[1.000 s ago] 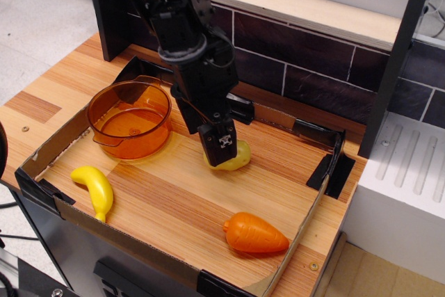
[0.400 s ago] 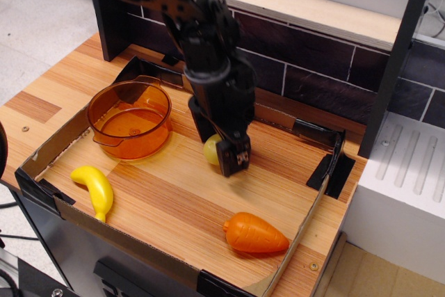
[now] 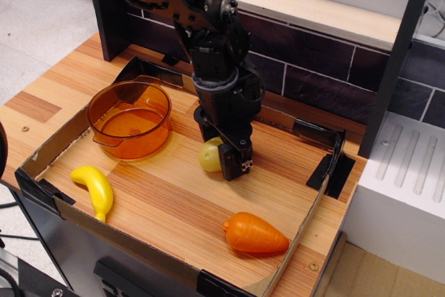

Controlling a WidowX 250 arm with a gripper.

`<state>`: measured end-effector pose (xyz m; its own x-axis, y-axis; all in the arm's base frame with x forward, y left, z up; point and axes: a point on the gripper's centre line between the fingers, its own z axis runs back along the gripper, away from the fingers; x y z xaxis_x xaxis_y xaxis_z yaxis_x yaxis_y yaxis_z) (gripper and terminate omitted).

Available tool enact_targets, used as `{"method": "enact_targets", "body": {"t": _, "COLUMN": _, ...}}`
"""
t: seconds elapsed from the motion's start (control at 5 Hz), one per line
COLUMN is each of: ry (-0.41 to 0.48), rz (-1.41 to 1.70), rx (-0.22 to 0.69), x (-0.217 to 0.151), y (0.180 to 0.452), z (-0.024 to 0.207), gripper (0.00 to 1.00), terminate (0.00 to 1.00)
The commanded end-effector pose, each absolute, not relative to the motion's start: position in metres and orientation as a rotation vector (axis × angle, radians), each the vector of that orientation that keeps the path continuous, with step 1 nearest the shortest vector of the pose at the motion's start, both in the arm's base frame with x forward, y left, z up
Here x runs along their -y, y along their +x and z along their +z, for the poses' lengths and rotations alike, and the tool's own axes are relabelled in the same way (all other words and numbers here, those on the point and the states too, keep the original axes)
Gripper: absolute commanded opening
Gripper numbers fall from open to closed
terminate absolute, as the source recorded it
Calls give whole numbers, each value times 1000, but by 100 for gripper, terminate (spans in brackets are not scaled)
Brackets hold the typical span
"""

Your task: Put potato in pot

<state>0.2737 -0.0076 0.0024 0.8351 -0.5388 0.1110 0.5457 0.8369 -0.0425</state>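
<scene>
The pale yellow potato [image 3: 208, 156] is at the middle of the tray, pinched at the tip of my black gripper [image 3: 224, 165]. One finger [image 3: 238, 165] shows on the potato's right side; the other is hidden behind it. The potato looks held just above the wood, though I cannot tell for sure that it is off the floor. The translucent orange pot [image 3: 139, 140] stands empty at the tray's back left, a short way left of the potato.
A yellow banana [image 3: 96, 190] lies at the front left and an orange carrot [image 3: 254, 234] at the front right. A low cardboard wall [image 3: 55, 145] with black corner clips rings the wooden floor. A dark tiled wall stands behind.
My gripper swung from tilted to more upright and closed on the potato. The potato barely moved, while the gripper moved a little right.
</scene>
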Motion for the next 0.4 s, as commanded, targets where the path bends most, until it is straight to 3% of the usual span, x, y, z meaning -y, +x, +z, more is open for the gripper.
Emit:
{"method": "enact_targets", "body": {"t": 0.0, "ry": -67, "rz": -480, "rx": 213, "x": -12, "y": 283, "z": 58, "gripper": 0, "terminate": 0}}
{"method": "enact_targets", "body": {"t": 0.2, "ry": -84, "rz": -444, "rx": 251, "x": -34, "y": 282, "z": 82, "gripper": 0, "terminate": 0}}
